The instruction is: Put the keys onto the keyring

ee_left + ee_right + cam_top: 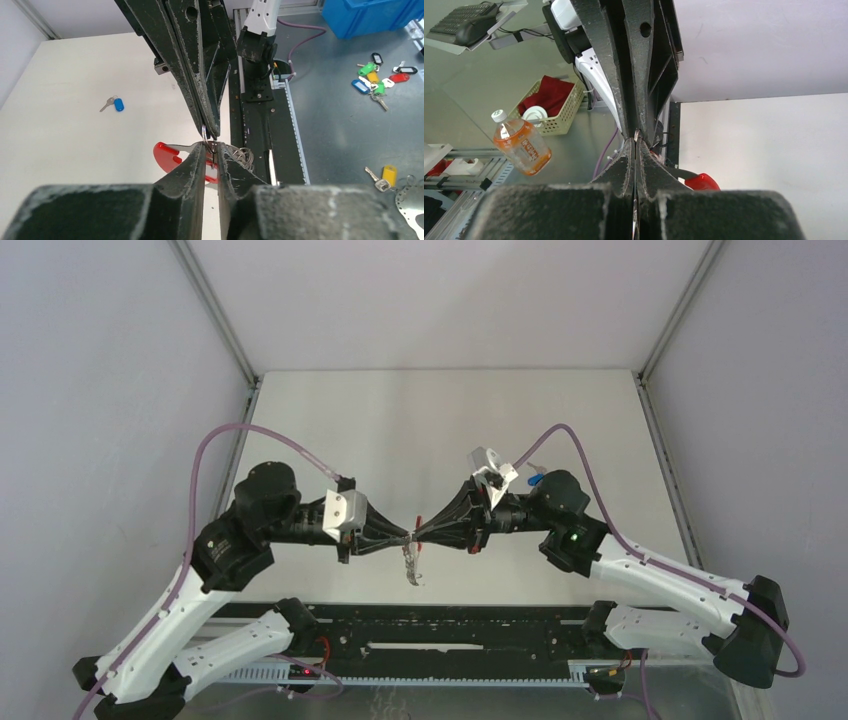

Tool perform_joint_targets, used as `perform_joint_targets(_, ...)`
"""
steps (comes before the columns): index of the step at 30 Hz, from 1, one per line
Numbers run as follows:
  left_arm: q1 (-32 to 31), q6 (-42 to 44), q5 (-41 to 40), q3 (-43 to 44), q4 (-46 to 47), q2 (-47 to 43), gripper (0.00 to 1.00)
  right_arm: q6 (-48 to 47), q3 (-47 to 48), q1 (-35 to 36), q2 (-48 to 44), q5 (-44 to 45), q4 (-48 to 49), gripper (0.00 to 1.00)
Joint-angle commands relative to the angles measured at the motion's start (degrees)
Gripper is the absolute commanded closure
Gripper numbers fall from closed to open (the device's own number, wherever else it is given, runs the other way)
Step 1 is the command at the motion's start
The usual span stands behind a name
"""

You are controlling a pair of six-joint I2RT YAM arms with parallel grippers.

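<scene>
two grippers meet tip to tip: the right gripper (636, 145) pinches a small ring of the keyring (167, 154), while the left gripper (212, 152) stands narrow, its grip unclear. the blue-tagged key (115, 104) lies well apart from both on the table (75, 75), not yet threaded.

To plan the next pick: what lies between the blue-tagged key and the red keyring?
Nothing: in the left wrist view only bare white table shows between the blue-tagged key and the red keyring.
</scene>
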Motion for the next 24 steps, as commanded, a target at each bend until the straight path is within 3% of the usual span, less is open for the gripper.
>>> perform_joint_targets(1,0.3,0.4,0.9,2.0,1.0,0.2,0.87,0.7,1.4,-0.1,-0.7,-0.3,3.2,1.00)
perform_joint_targets(4,0.4,1.8,0.5,1.6,-0.2,0.1,0.98,0.3,1.4,-0.1,-0.9,-0.2,2.9,1.00)
perform_joint_targets(6,0.4,1.9,-0.4,1.6,-0.6,0.3,1.00,0.0,2.1,-0.1,-0.8,-0.6,1.7,1.00)
perform_joint_targets(11,0.3,2.5,-3.8,4.1,-4.1,2.3,1.00,-7.7,11.6,-1.6,-0.4,-2.3,-19.2,0.70)
perform_joint_targets(14,0.4,3.1,-4.7,5.5,-6.1,3.3,1.00,-13.3,19.9,-4.2,2.3,-4.0,-36.1,0.58)
perform_joint_targets(15,0.4,3.6,-5.0,5.9,-6.7,3.5,1.00,-15.4,22.9,-4.7,3.7,-4.3,-41.7,0.50)
perform_joint_targets(18,0.3,4.0,-7.3,7.1,-8.2,4.6,1.00,-22.3,32.6,-4.8,8.8,-2.7,-57.3,0.49)
perform_joint_targets(21,0.2,4.8,-7.7,8.8,-10.1,6.3,1.00,-28.2,41.1,-2.6,13.8,1.5,-70.4,0.54)
perform_joint_targets(24,0.3,5.7,-8.3,9.3,-10.5,6.6,1.00,-32.1,47.9,-0.3,18.2,4.9,-78.0,0.58)
